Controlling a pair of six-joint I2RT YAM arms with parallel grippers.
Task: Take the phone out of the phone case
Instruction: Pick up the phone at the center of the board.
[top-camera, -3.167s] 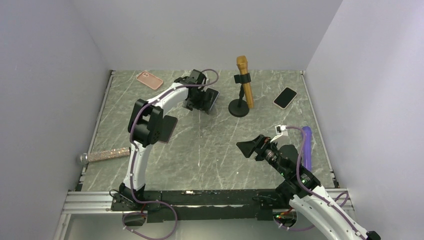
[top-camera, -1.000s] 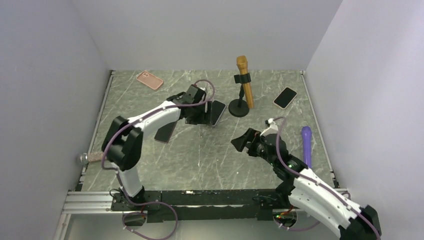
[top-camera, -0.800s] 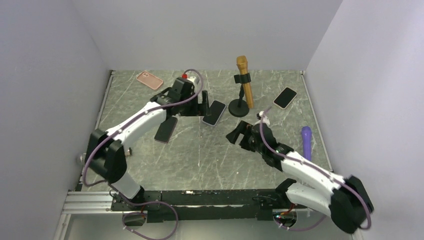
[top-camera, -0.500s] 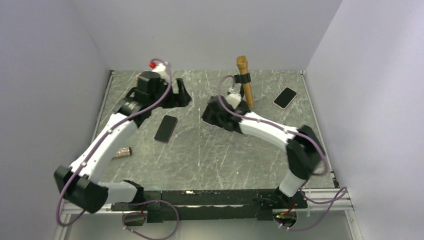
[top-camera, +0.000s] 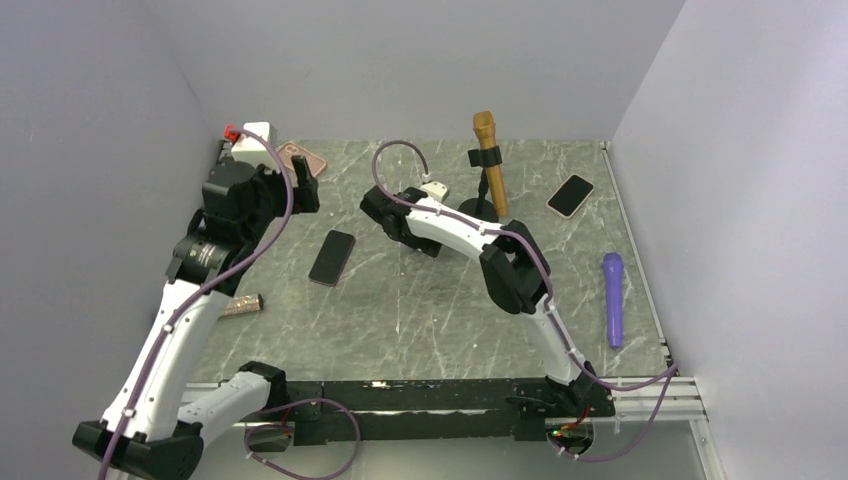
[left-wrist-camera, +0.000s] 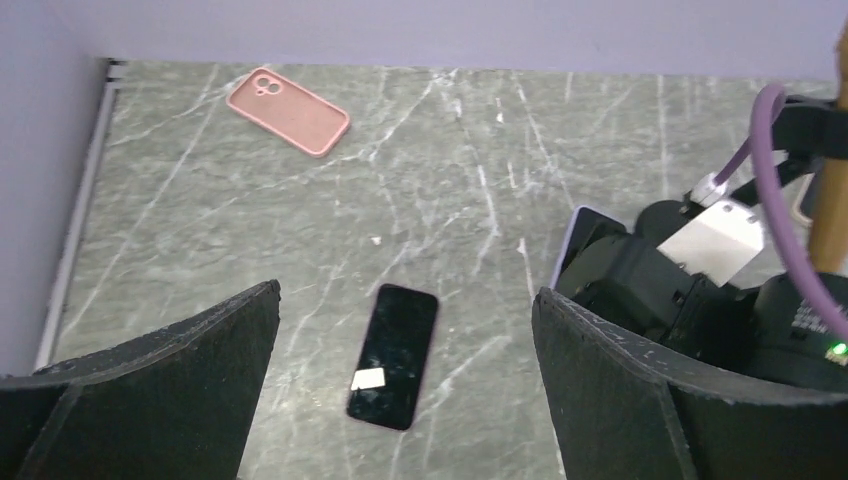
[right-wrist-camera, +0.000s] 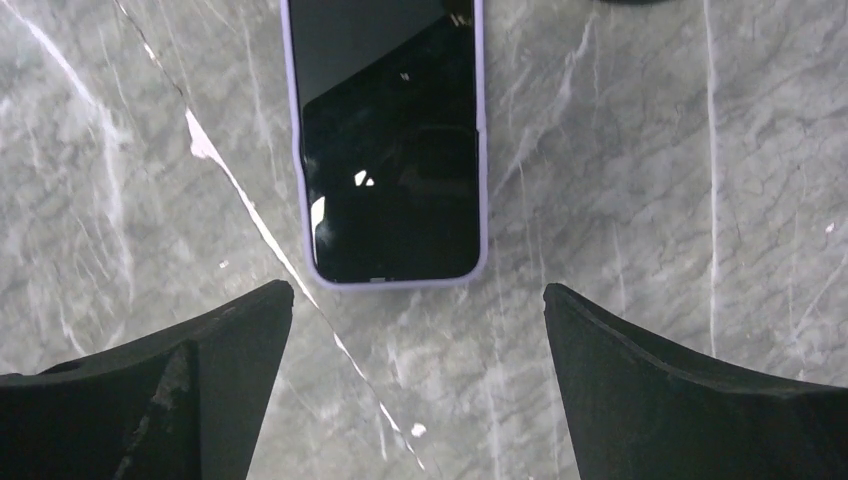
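**Phone still in its case; removal not begun**

The phone (right-wrist-camera: 390, 150) lies screen-up in its lilac case (right-wrist-camera: 400, 282) near the centre of the surface (top-camera: 400, 320), unseparated. The right fingers (right-wrist-camera: 200, 380) hover over it, spread and empty. The left fingers (left-wrist-camera: 180, 370), also spread, hang raised at 10 o'clock.

Around:
- glitter tube (top-camera: 240, 304) at 8
- purple microphone (top-camera: 612, 298) at 4
- dark phone (top-camera: 331, 257) at 9
- gold microphone on its stand (top-camera: 489, 160) at 12, just behind the case and the likeliest obstruction

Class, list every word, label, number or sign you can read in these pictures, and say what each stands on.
None can be read.
The pale sticker on the bare black phone: too small to read.
The phone in the lilac case: dark screen, only glints.
The pink case: no lettering visible.
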